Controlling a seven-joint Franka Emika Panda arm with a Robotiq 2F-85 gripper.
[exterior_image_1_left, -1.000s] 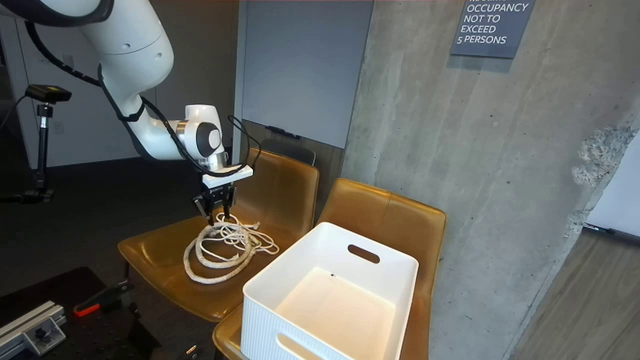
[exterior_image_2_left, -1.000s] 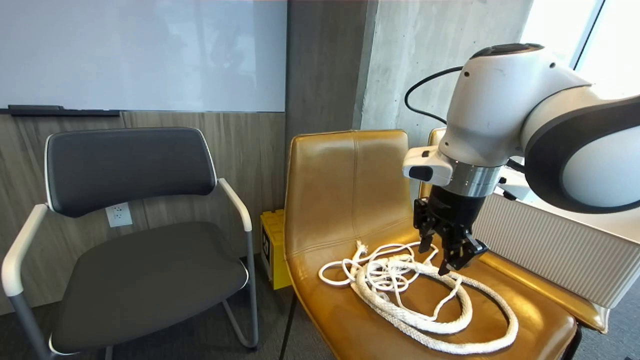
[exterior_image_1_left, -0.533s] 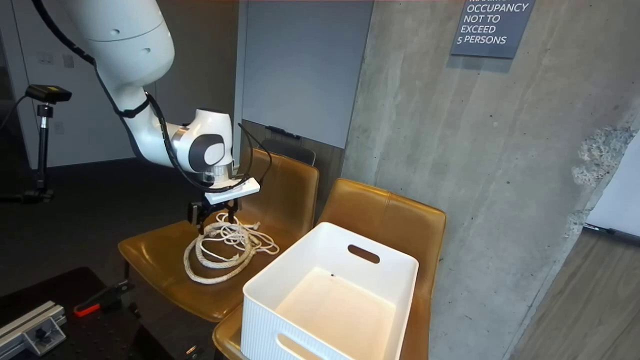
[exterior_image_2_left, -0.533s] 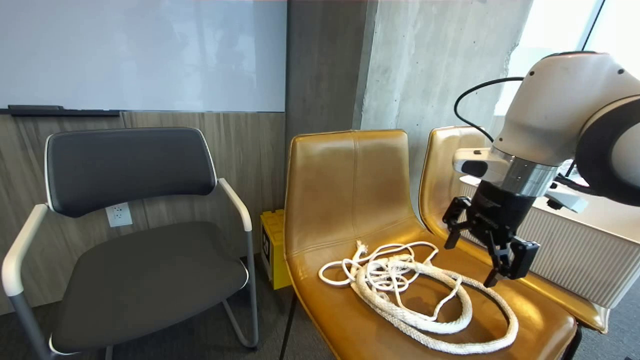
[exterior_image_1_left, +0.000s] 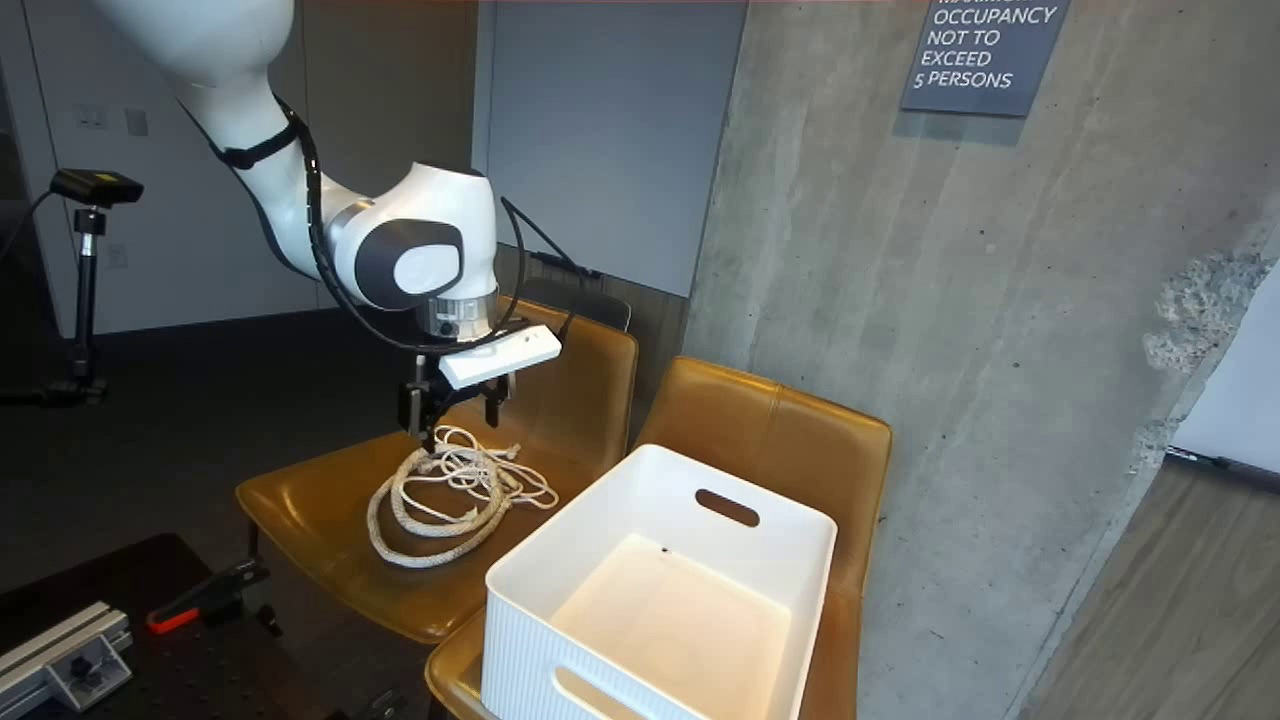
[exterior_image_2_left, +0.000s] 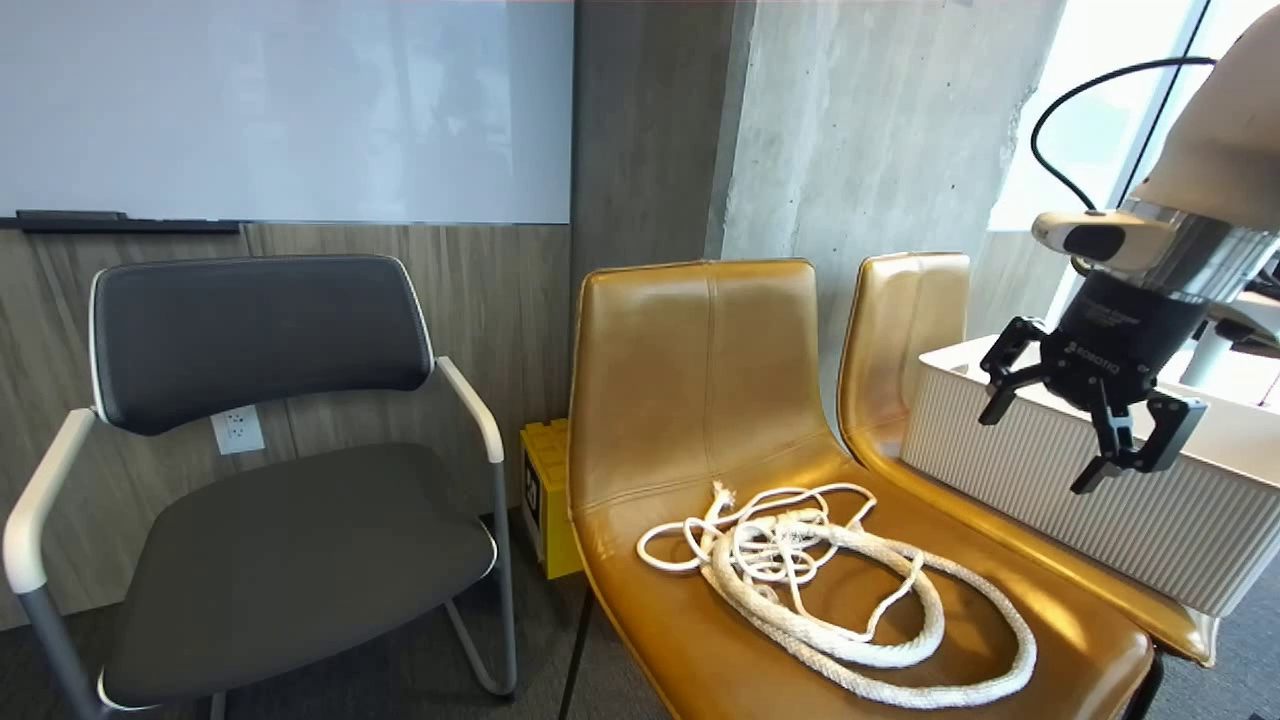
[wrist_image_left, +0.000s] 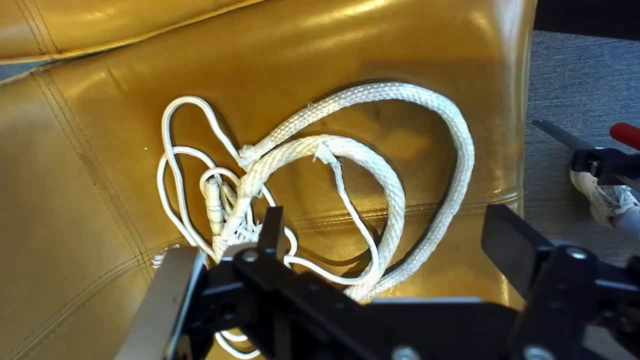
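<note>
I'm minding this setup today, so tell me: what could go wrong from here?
The rope lies in overlapping thick and thin loops, so the open pincer might catch only one strand and drag the rest. The white bin stands on a tan chair, so a bump could shift it.

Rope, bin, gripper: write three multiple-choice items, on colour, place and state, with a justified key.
1. The bin is:
A) red
B) white
C) green

2. The rope lies:
A) in the bin
B) under the bin
C) on a tan chair

3. The gripper is:
A) open
B) shut
C) shut on the rope

1 B: it looks white in an exterior view.
2 C: both exterior views show it looped there.
3 A: its fingers stand wide apart in the wrist view.
</note>
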